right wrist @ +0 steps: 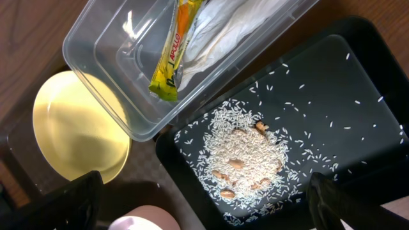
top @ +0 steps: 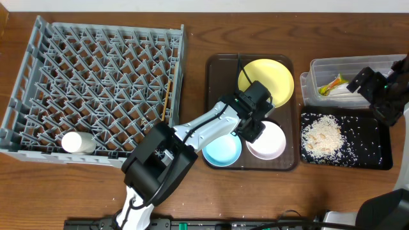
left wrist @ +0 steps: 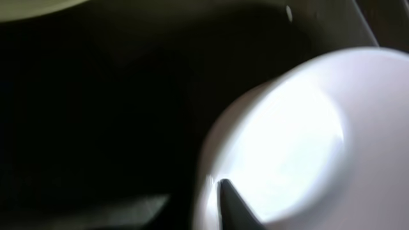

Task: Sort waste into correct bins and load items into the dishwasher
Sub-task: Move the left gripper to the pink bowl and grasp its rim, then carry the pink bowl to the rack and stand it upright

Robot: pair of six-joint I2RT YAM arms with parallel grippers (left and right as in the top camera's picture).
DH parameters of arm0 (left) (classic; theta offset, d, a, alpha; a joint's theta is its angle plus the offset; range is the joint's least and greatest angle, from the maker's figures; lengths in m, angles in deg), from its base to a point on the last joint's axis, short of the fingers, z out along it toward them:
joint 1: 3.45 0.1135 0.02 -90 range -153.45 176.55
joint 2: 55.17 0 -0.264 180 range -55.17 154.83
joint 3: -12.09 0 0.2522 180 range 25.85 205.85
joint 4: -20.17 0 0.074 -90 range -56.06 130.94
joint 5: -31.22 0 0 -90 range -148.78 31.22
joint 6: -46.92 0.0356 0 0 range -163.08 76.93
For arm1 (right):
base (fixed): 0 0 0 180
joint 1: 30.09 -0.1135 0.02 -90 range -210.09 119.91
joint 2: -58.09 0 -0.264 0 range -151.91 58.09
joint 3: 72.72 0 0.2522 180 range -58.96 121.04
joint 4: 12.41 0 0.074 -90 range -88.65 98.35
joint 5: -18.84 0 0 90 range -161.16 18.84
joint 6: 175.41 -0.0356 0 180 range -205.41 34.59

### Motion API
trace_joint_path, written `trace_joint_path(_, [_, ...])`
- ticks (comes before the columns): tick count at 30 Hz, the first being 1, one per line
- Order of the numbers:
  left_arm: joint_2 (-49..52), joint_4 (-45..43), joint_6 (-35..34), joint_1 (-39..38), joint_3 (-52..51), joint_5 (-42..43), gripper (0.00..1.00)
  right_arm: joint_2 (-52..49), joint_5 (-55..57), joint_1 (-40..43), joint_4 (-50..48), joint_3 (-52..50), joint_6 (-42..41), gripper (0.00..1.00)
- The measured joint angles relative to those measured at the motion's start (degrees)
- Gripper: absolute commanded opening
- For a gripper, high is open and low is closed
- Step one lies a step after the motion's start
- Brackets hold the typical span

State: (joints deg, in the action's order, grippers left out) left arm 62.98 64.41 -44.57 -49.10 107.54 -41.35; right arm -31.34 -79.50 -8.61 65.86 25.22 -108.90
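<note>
White and glossy, the white bowl is sitting upright in the brown serving tray near the counter's front edge. The left pincer is nearly closed on the bowl's rim, one dark fingertip showing against it. The right pincer is gaping wide above rice scraps.

The brown serving tray is jammed: yellow plate, light-blue bowl and white bowl packed close, with the left arm lying diagonally across it. There's only a narrow strip of bare worktop between tray and dish rack. The rack's mostly free, just a white cup in its near-left corner, and the right arm crowds the clear tub.
</note>
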Motion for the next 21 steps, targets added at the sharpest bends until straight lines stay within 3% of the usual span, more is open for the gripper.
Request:
trace_joint_path(14, [-3.1,2.6,0.2,1.1,2.5,-0.7,0.08,0.0,0.0,0.0,0.0,0.0,0.0,0.99])
trace_joint_path(18, [-10.8,5.4,0.1,3.8,6.1,-6.6,0.08,0.0,0.0,0.0,0.0,0.0,0.0,0.99])
trace_joint_path(21, [-17.7,8.9,0.5,6.5,7.9,-16.3,0.08,0.0,0.0,0.0,0.0,0.0,0.0,0.99])
